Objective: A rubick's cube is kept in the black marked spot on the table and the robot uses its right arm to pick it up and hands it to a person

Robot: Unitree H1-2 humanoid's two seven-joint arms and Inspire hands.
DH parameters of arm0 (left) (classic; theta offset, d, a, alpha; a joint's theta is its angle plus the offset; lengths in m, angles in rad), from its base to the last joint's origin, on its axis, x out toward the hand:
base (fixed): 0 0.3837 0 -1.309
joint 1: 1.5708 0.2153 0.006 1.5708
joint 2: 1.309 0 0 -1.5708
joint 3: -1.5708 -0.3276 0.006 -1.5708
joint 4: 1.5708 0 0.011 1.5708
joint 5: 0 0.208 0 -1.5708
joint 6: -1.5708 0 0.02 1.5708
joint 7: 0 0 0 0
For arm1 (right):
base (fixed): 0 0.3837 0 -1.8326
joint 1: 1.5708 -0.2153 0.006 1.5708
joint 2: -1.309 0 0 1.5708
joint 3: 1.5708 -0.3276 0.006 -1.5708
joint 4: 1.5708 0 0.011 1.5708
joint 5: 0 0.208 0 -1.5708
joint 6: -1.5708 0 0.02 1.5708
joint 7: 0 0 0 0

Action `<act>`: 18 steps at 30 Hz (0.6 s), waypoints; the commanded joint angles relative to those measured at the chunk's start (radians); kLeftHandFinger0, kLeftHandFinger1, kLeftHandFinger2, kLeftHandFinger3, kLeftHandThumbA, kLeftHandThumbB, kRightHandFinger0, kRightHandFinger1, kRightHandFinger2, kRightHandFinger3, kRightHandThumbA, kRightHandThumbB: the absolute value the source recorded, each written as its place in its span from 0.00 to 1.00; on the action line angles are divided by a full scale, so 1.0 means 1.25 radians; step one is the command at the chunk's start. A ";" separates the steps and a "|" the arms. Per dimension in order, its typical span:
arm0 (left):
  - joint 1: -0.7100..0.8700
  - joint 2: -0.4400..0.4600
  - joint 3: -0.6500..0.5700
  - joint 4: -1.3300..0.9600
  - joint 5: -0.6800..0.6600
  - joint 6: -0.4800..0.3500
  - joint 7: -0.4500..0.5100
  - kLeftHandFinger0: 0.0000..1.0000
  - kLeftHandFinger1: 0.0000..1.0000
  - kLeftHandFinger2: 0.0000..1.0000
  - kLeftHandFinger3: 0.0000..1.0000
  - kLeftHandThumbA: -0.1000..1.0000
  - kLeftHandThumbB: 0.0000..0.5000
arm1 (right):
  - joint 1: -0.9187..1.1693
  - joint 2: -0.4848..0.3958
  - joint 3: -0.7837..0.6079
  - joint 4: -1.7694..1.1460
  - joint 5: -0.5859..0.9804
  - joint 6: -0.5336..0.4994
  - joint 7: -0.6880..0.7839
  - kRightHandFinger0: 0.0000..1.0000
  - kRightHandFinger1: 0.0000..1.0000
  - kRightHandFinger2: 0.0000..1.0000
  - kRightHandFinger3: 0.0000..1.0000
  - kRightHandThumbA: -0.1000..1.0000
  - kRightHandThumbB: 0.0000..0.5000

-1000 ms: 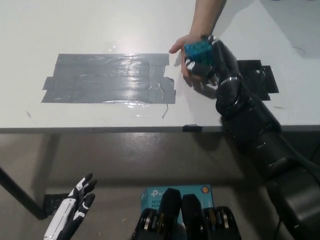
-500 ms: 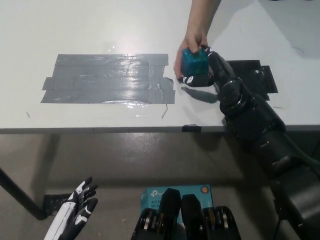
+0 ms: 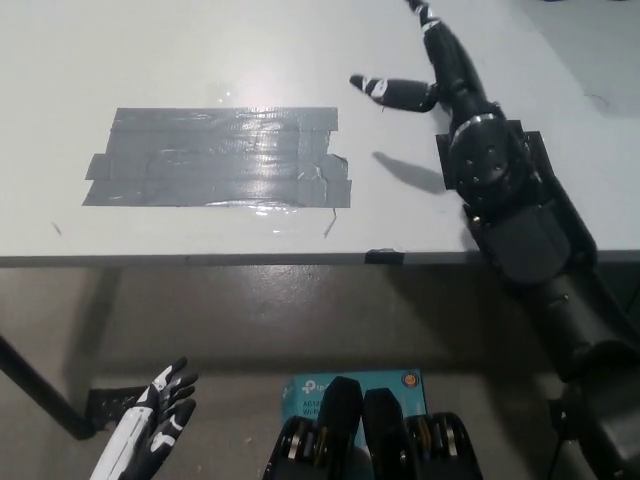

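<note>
Two hands show on my feed; the right hand (image 3: 432,62) is stretched far out over the white table (image 3: 200,50), fingers spread apart and holding nothing, one fingertip reaching the top edge of the picture and another pointing toward picture left; I cannot find the cube anywhere in this view, neither in that hand nor on the table, so I cannot say which way it points; the black marked spot (image 3: 530,150) lies under the black forearm, only its edges showing beside the wrist, and I see nothing on the parts that show; a wide patch of grey tape (image 3: 215,157) lies on the table well to the left of the hand, apart from it, with glare across its middle; the hand's shadow falls on the bare table between the tape and the arm; the left hand (image 3: 160,420) rests low at the lower left, below the table edge, fingers apart and holding nothing.
</note>
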 commanded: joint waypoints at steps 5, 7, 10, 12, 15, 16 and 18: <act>-0.007 0.015 -0.001 -0.011 0.006 -0.035 -0.006 0.93 0.91 0.90 0.98 0.87 0.53 | 0.169 -0.117 -0.075 -0.724 0.033 0.141 0.118 1.00 1.00 1.00 1.00 0.90 1.00; -0.025 0.015 -0.001 -0.004 0.010 -0.029 -0.005 0.93 0.91 0.90 0.98 0.88 0.56 | 0.243 -0.143 -0.085 -0.859 0.042 0.146 0.135 1.00 1.00 1.00 1.00 0.91 0.94; -0.039 0.016 0.001 0.006 0.008 -0.022 -0.006 0.93 0.92 0.91 0.98 0.88 0.59 | 0.322 -0.158 -0.100 -0.974 0.059 0.135 0.137 1.00 1.00 1.00 1.00 0.93 0.98; -0.044 0.017 0.001 0.010 0.009 -0.017 -0.007 0.95 0.93 0.92 0.99 0.88 0.59 | 0.397 -0.166 -0.115 -1.065 0.079 0.131 0.133 1.00 1.00 1.00 1.00 0.96 1.00; -0.069 0.019 0.001 0.022 0.012 -0.019 -0.007 0.96 0.94 0.92 0.99 0.88 0.55 | 0.483 -0.175 -0.131 -1.154 0.094 0.102 0.119 1.00 1.00 1.00 1.00 0.98 0.99; -0.078 0.018 0.001 0.027 0.014 -0.020 -0.005 0.96 0.94 0.92 0.99 0.88 0.55 | 0.500 -0.178 -0.134 -1.173 0.102 0.097 0.116 1.00 1.00 1.00 1.00 0.97 1.00; -0.087 0.017 0.003 0.034 0.007 -0.014 -0.006 0.95 0.94 0.93 1.00 0.88 0.59 | 0.558 -0.175 -0.139 -1.222 0.122 0.091 0.105 1.00 1.00 1.00 1.00 0.97 1.00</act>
